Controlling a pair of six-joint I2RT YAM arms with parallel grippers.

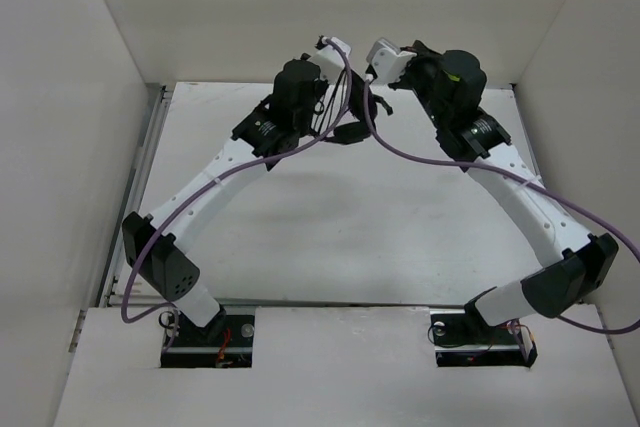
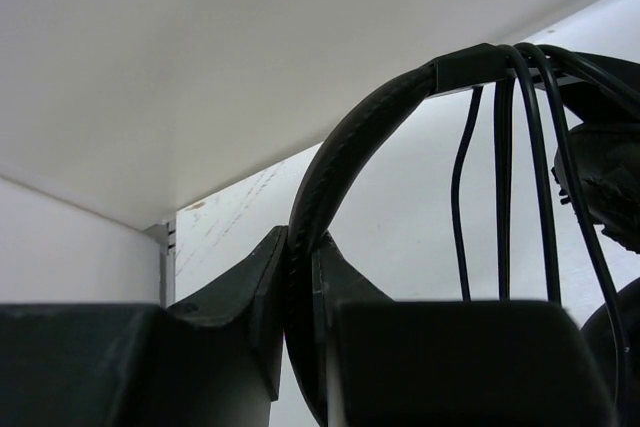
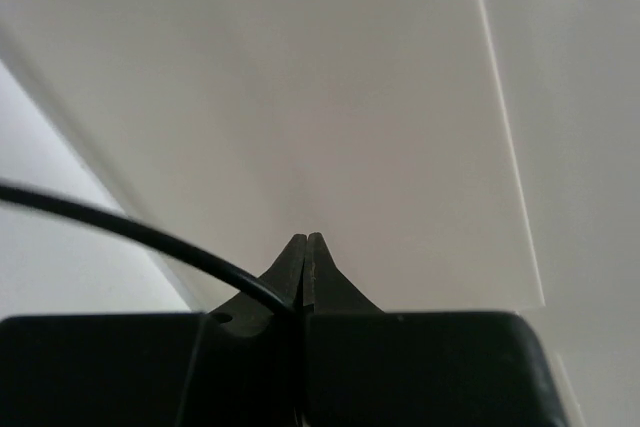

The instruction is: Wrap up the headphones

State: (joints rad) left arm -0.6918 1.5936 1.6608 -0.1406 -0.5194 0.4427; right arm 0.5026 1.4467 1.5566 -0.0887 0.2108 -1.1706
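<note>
We have the headphones (image 2: pixel 605 182) up in the air at the far middle of the scene, above the counter (image 1: pixel 330 247) and between the two raised arms. The left claw (image 2: pixel 300 245) is clamped across the headband (image 2: pixel 345 142), low on its arch. The right claw (image 3: pixel 305 247) has its fingers pressed together with the thin cable (image 3: pixel 120 227) nipped between them.

Several turns of cable already hang over the top of the headband, near the earcup.

We judge the set to be light, so weight is no worry. The headband looks padded and springy, stiff enough to serve as the core for winding, and it is the right place for a firm hold. The cable is limp, thin and smooth. It will likely slide through a loose pinch and slacken if tension drops, so we would hold it close to the loops and pull gently. Hard tugs risk straining it where it joins the earcup.
</note>
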